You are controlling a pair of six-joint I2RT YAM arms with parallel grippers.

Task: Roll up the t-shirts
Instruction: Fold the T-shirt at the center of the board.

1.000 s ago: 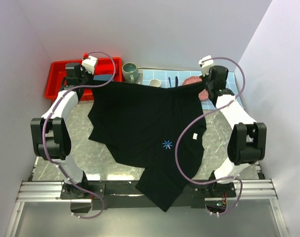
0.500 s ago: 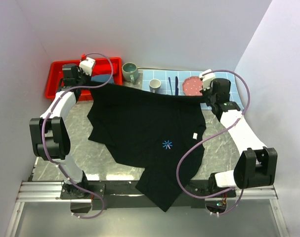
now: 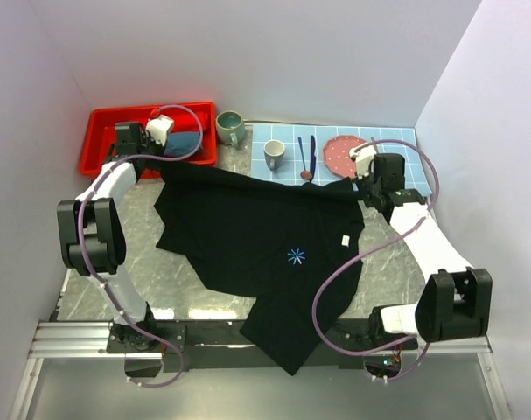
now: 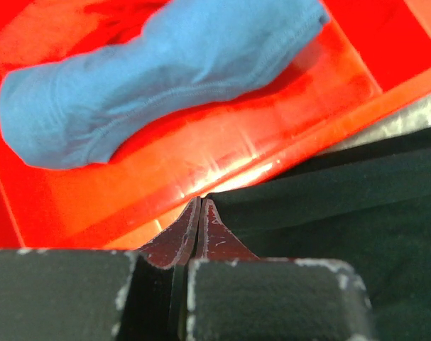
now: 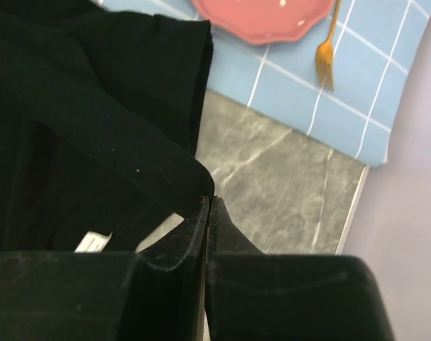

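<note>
The large black t-shirt (image 3: 256, 236) with a light-blue starburst print (image 3: 295, 255) lies spread over the marble table, its near end hanging over the front edge. My left gripper (image 3: 147, 162) is shut on the shirt's far left corner (image 4: 222, 202), by the red bin. My right gripper (image 3: 363, 182) is shut on the shirt's far right corner (image 5: 194, 174). The far hem is stretched between them. The teal-blue t-shirt (image 4: 151, 78) lies bunched in the red bin (image 3: 108, 131).
A light-blue checked placemat (image 3: 396, 149) at the back right carries a pink plate (image 3: 342, 153), a grey mug (image 3: 275, 153), cutlery (image 3: 307, 157) and a gold fork (image 5: 327, 42). A green mug (image 3: 230, 127) stands beside the bin. Walls close in on three sides.
Both grippers have lowered the shirt's far edge, and the right one has pulled it toward the near side. The plate, mug and cutlery, partly covered before, now show more fully.
</note>
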